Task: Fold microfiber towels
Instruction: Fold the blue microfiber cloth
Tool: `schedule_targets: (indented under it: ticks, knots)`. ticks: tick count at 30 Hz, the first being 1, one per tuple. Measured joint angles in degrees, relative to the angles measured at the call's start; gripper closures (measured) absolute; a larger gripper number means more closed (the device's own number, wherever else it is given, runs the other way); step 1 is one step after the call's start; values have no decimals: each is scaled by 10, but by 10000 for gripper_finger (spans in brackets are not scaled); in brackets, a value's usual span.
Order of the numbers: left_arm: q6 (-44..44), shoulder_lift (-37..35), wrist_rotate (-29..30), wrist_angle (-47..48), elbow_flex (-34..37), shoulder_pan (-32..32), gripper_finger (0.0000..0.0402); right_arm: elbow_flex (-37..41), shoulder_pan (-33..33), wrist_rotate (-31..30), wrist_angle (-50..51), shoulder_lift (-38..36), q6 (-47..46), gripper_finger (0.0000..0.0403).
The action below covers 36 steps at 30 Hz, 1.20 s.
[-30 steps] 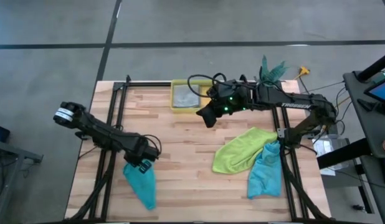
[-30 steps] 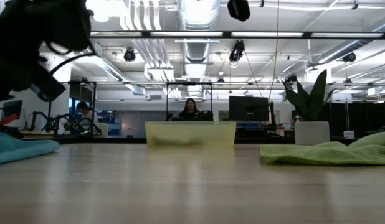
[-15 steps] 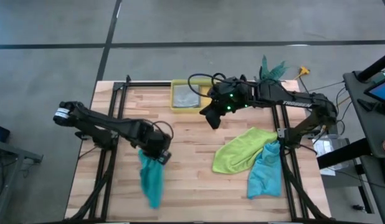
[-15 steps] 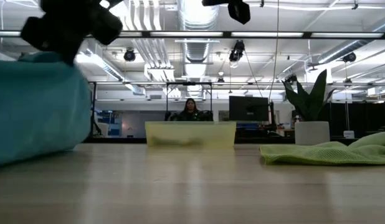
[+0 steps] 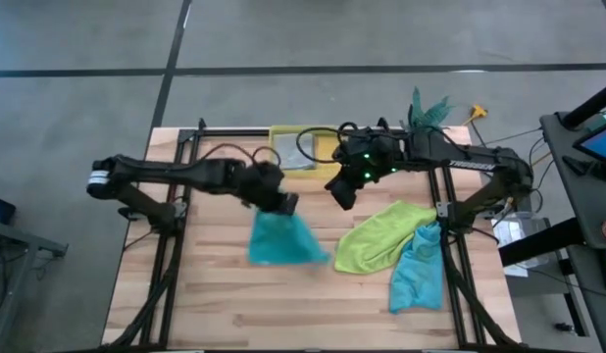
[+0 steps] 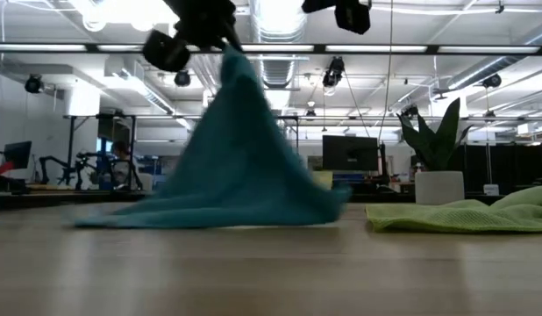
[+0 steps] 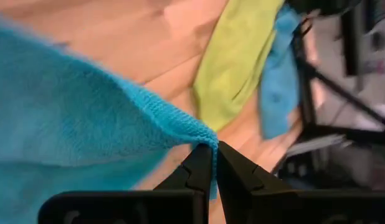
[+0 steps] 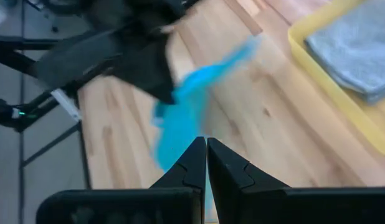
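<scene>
My left gripper (image 5: pixel 283 204) is shut on a teal towel (image 5: pixel 281 240) over the middle of the table. In the low view the towel (image 6: pixel 236 167) fans out below the gripper (image 6: pixel 220 35). My right gripper (image 5: pixel 344 196) hovers shut and empty to the right of it, near the bin; its wrist view shows the fingertips (image 8: pixel 206 144) together. A lime green towel (image 5: pixel 381 235) lies crumpled at the right. It overlaps a second teal towel (image 5: pixel 418 275) by the right edge. A grey towel (image 8: pixel 357 53) lies in the yellow bin (image 8: pixel 317 74). My left gripper pinches the teal towel's hemmed edge at a corner-like peak (image 7: pixel 202 134) between its two fingertips. The fingers slant down at it from the table's left. The towel hangs below in a tent shape, and its lower edge (image 6: pixel 210 219) rests on the table.
The yellow bin (image 5: pixel 283 130) stands at the table's far edge, partly behind both arms. A potted plant (image 6: pixel 438 167) stands past the far right corner. Bare wood (image 5: pixel 283 304) lies along the near side and at the left.
My left gripper has risen and swung from the near left toward the table's centre and far side, still shut on the teal towel. The towel has been dragged along and lifted; it now hangs spread out with only its lower edge on the table.
</scene>
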<state>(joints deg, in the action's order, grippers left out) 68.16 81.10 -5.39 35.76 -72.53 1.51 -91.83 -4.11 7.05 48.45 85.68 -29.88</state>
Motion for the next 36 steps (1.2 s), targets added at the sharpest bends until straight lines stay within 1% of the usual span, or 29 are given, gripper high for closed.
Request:
schedule_targets:
  ticks: [3, 6, 9, 12, 16, 19, 23, 25, 27, 31, 34, 36]
  knots:
    - [0, 3, -11, -38, 2, 16, 396, 0, 14, 0, -1, -25, -15, 392]
    - [3, -1, -14, -95, 2, 26, 396, 0, 37, -45, 10, -48, -25, 392]
    - [16, -6, -13, -159, -1, 37, 396, 0, 60, -79, 29, -63, 18, 383]
    - [34, -8, -13, -215, -12, 41, 396, 0, 78, -91, 62, -64, 67, 360]
    - [50, -10, -12, -280, -38, 41, 396, 1, 90, -96, 105, -43, 89, 310]
    - [48, -11, 9, -287, -68, 41, 396, 1, 95, -99, 101, -25, 89, 261]
    - [32, -13, 32, -274, -95, 41, 396, 1, 100, -118, 86, -9, 87, 195]
    - [32, -15, 45, -264, -102, 41, 396, -1, 99, -136, 84, -6, 81, 167]
    - [32, -17, 56, -252, -106, 41, 396, -5, 99, -168, 84, -5, 78, 145]
    - [35, -17, 63, -251, -111, 41, 396, -15, 99, -244, 88, -8, 70, 124]
    - [35, -19, 65, -252, -118, 41, 396, -21, 99, -312, 104, -9, 70, 124]
    - [35, -19, 65, -252, -121, 41, 396, -23, 99, -349, 111, -9, 77, 132]
